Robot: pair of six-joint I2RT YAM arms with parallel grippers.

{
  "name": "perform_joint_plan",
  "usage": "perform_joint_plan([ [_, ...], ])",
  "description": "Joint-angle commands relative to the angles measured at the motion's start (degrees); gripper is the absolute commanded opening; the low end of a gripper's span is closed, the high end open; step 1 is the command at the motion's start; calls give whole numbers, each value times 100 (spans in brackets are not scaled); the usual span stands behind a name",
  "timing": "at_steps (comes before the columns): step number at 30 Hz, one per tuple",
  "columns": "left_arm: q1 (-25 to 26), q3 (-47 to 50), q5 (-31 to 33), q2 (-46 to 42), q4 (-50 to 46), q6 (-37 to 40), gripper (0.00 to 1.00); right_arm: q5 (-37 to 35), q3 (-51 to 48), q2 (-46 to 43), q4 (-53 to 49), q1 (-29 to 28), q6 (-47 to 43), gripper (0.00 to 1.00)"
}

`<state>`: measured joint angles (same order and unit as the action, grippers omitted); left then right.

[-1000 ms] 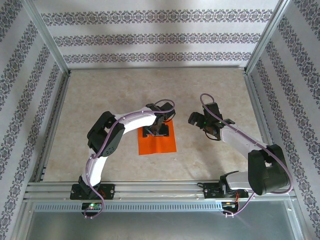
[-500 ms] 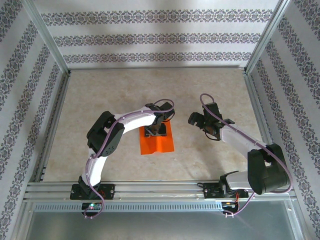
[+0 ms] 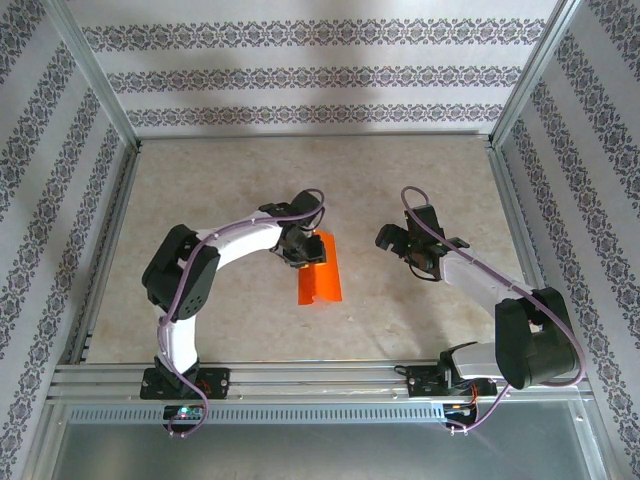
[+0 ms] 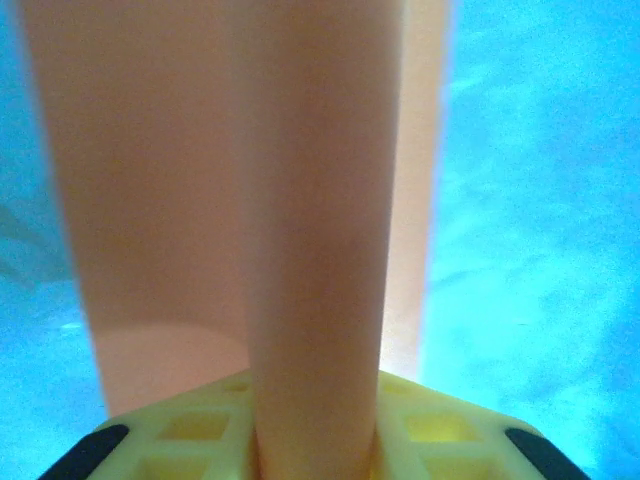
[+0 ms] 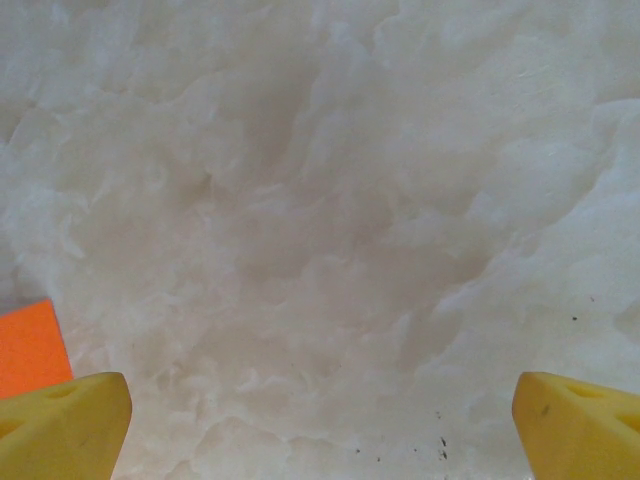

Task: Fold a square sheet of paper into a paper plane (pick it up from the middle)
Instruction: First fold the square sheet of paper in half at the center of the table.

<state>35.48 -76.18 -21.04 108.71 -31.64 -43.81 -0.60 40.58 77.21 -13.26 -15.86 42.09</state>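
The square sheet of paper [image 3: 319,279] is bright orange-red and hangs buckled into a narrow strip near the table's middle. My left gripper [image 3: 303,252] is shut on its middle. In the left wrist view a raised ridge of the sheet [image 4: 300,200] runs up from between the yellow fingers [image 4: 180,440], with my left gripper [image 4: 315,455] pinching it. My right gripper [image 3: 392,240] hovers to the right of the sheet, apart from it. In the right wrist view my right gripper [image 5: 320,430] is open over bare table, and a corner of the sheet [image 5: 30,345] shows at the left.
The tabletop [image 3: 230,190] is pale and marbled, fenced by aluminium rails [image 3: 300,375] and patterned walls. Both arm bases sit on the near rail.
My left jaws have closed on the sheet's middle. The flat square has buckled into a narrow strip, and the left arm's elbow has swung left. The right arm has stayed still.
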Motion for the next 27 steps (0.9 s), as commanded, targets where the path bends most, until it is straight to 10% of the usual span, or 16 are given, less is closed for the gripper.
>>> perform_joint_plan([
  [1,-124,53,-696,-468,651,172,25,51,48,-21,93,39,110,98],
  [20,-314,157,-1432,-131,1587,68,25,983,-349,-158,823,179,306,98],
  [27,-353,254,-1251,225,1548,166,23,2208,-649,-19,1862,158,281,81],
])
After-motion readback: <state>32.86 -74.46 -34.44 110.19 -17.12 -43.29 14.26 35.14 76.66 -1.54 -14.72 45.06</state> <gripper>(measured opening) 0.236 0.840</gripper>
